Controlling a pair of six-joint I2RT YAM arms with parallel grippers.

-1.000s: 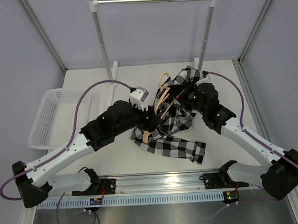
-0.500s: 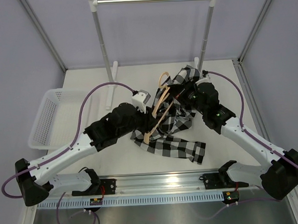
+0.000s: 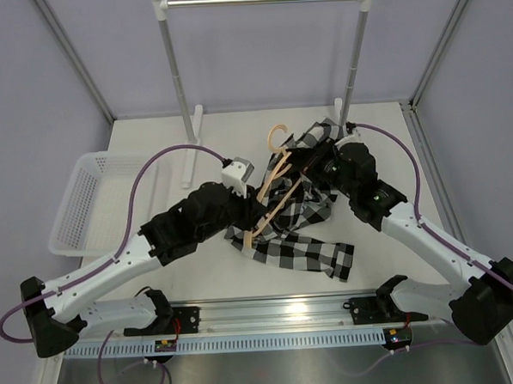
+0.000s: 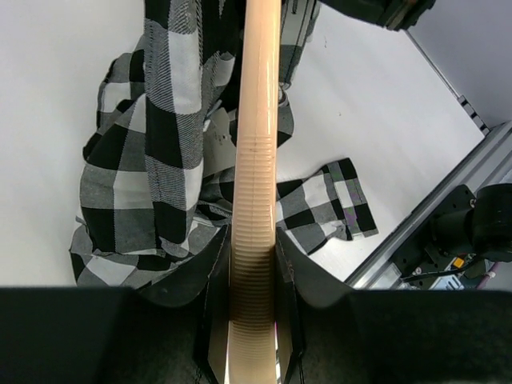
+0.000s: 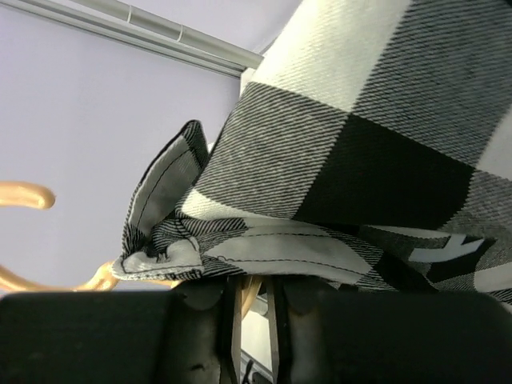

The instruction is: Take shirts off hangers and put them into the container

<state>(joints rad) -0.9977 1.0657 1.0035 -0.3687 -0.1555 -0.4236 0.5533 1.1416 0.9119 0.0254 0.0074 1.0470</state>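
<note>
Tan wood runs through the left pincer (image 4: 254, 276), its jaws snug on 1 arm of the hanger (image 4: 258, 144), likely to steady it while the shirt (image 3: 301, 246) is pulled free. The shirt lies heaped in the middle of the bench (image 3: 392, 142), partly draped on the hanger. The right pincer (image 5: 254, 300) sits nearly closed under collar cloth; whether it pinches, I cannot tell. The basket (image 3: 72, 210) stands well apart, on the left.

High rear camera looks down; both wrist cameras press close on the shirt (image 4: 152, 152)
</note>
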